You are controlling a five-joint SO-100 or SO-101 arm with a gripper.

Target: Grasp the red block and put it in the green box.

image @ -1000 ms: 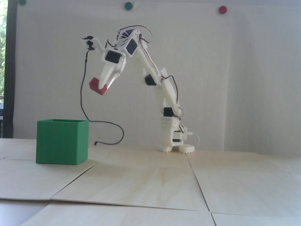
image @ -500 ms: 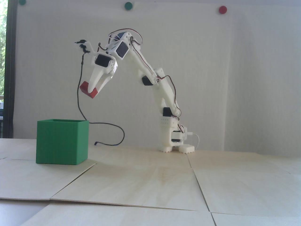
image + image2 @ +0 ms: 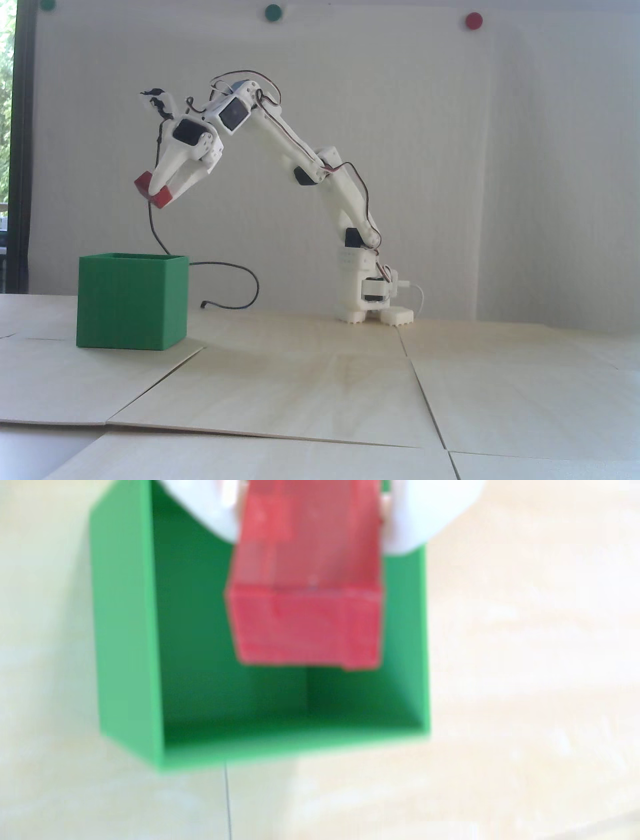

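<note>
My white gripper (image 3: 161,190) is shut on the red block (image 3: 145,184), holding it tilted in the air above the right part of the green box (image 3: 131,302), well clear of its rim. In the wrist view the red block (image 3: 306,594) juts down from between the two white fingers (image 3: 408,518) at the top edge. Behind it lies the open mouth of the green box (image 3: 121,635), whose inside looks empty.
The box stands on pale wooden boards (image 3: 310,380) at the left of the fixed view. A black cable (image 3: 225,267) hangs from the wrist camera and loops onto the table beside the box. The arm's base (image 3: 372,300) stands to the right.
The arm has swung left with the block held, carrying it from beyond the box's right edge to above the box's right part, at about the same height.
</note>
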